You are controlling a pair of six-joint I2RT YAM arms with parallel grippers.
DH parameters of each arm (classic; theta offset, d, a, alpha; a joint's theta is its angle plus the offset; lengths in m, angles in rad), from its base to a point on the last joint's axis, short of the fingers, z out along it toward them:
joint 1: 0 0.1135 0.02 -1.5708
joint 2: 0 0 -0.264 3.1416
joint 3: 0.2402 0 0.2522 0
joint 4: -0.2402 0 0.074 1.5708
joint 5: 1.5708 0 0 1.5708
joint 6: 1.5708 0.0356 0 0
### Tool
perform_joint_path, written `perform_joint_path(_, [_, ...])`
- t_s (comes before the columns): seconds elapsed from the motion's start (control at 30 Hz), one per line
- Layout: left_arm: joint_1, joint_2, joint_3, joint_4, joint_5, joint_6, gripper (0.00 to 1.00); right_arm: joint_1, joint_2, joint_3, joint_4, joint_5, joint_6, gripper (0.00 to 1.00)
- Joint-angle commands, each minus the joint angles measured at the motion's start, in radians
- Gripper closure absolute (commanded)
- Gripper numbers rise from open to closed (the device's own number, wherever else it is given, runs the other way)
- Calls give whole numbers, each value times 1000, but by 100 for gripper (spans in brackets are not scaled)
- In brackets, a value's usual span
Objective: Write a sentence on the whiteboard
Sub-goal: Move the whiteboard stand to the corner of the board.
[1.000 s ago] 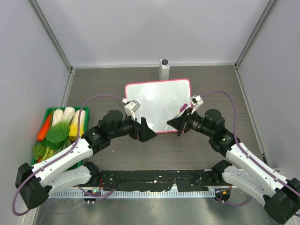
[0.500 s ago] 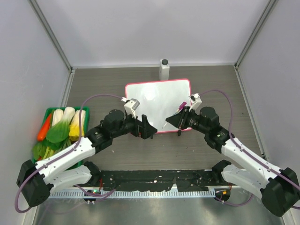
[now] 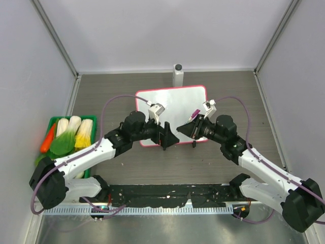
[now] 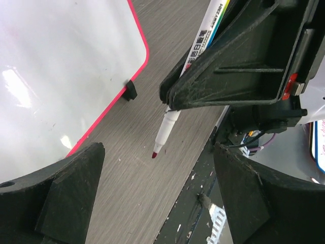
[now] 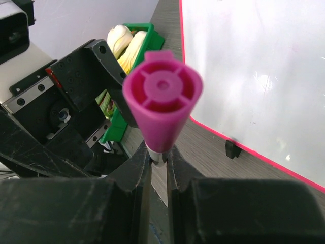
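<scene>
The whiteboard (image 3: pixel 172 108), white with a thin pink-red frame, lies flat mid-table; it also shows in the left wrist view (image 4: pixel 56 66) and the right wrist view (image 5: pixel 254 66). Its surface is blank, and no sentence shows on it. My right gripper (image 3: pixel 183 130) is shut on a white marker (image 4: pixel 170 122) with a magenta end cap (image 5: pixel 162 99). The marker's red tip (image 4: pixel 154 153) is bare and hangs over the table just off the board's near edge. My left gripper (image 3: pixel 171 139) is open and empty, its fingers (image 4: pixel 66 193) facing the marker tip from close by.
A green tray (image 3: pixel 50 126) of toy vegetables sits at the left wall and shows in the right wrist view (image 5: pixel 147 35). A small white post (image 3: pixel 177 75) stands behind the board. The board's black clip foot (image 4: pixel 130 91) sits at its near edge.
My left arm has swung right, along the board's near edge, until its open gripper faces the right gripper. The right gripper with the marker has shifted slightly left.
</scene>
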State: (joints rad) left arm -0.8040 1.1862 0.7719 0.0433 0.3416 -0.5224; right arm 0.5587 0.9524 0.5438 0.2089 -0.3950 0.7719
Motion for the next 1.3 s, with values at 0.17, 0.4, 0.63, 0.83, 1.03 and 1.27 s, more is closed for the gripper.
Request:
perform_joint_path(0.17, [2,23,84,-23,43,28,2,-3,-47,15,-18,15,-23,99])
perform_joint_path(0.4, [0,-108,-2,-94,-7,-10,0,-3,-53,22,-75,53,-69,99])
perform_joint_path(0.63, [2,-264,-138,-125,-170,-50,0,-3,-50,21,-103,67,-92,98])
perform_joint_path(0.83, [2,-283,-161,-169,-283,-73,0,-3,-49,18,-117,85,-94,98])
perform_joint_path(1.03, [2,-243,-157,-163,-322,-71,0,-3,-37,28,-124,105,-102,99])
perform_joint_path(1.27, [2,-218,-160,-177,-309,-73,0,-3,9,36,-114,101,-109,99])
